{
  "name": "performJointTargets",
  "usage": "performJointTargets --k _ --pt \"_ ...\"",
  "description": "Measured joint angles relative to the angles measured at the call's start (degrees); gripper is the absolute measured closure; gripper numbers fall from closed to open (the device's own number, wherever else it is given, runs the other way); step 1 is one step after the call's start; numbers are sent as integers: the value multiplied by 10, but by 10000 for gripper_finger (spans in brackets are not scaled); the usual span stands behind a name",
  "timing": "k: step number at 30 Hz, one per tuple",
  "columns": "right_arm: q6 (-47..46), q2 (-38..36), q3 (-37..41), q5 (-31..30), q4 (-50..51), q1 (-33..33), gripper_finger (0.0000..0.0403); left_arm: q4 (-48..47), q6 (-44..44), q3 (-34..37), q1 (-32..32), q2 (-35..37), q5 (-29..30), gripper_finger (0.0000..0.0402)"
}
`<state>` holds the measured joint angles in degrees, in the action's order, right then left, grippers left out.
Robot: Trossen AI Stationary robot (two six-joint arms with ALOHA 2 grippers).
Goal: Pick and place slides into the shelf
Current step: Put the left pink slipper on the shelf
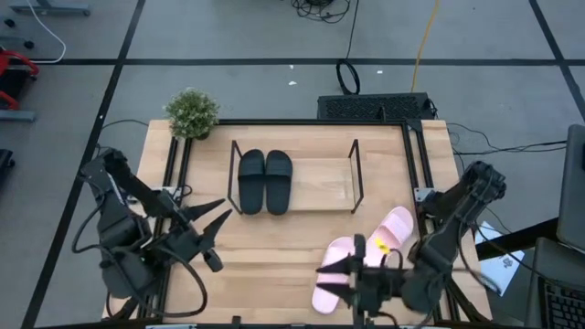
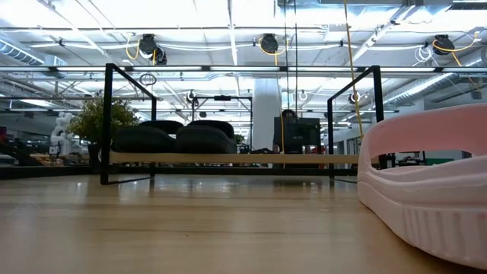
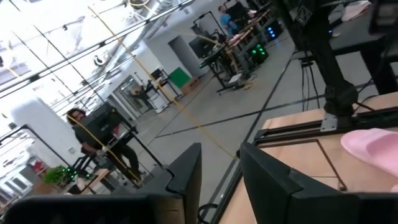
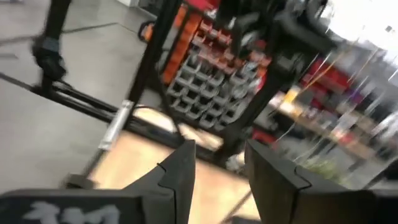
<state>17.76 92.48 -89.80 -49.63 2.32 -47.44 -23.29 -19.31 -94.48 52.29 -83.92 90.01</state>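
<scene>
- The left claw (image 1: 218, 230) is held open above the bare worktop (image 1: 265, 251)
- The black slides (image 1: 265, 181) are set side by side in the shelf (image 1: 355, 174)
- The pink slides (image 1: 340, 272) lie on the worktop, under the open right claw (image 1: 340, 274)

Both arms are held up and level — left end effector (image 1: 218, 219) and right end effector (image 1: 335, 271) each spread-fingered, holding nothing.

Black slides: two, the left black slide (image 1: 251, 181) and the right black slide (image 1: 279, 181)
Pink slides: two, the near pink slide (image 1: 331, 279) and the far pink slide (image 1: 393, 227)
Shelf (image 1: 356, 174): one
Potted plant (image 1: 192, 112): one
Robot arms: two
</scene>
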Motion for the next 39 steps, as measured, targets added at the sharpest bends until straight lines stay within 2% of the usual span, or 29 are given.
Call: performJointTargets --k 5,10,14,17,25,32,39 --pt "-159 38 -11 0 59 -15 275 0 3 0 20 0 0 284" --pt "-337 75 -11 7 167 -22 275 -1 10 0 38 0 0 284" --pt "-475 105 -11 76 266 -20 275 -1 17 0 49 0 0 284" --pt "-543 126 -11 136 332 -15 275 -1 18 0 56 0 0 284" --pt "-654 143 -10 214 465 8 275 -6 15 0 56 0 0 284" --pt "-681 143 -10 300 510 33 275 -10 10 0 54 0 0 284" --pt "-683 144 -8 306 528 46 275 -24 11 0 54 0 0 284"
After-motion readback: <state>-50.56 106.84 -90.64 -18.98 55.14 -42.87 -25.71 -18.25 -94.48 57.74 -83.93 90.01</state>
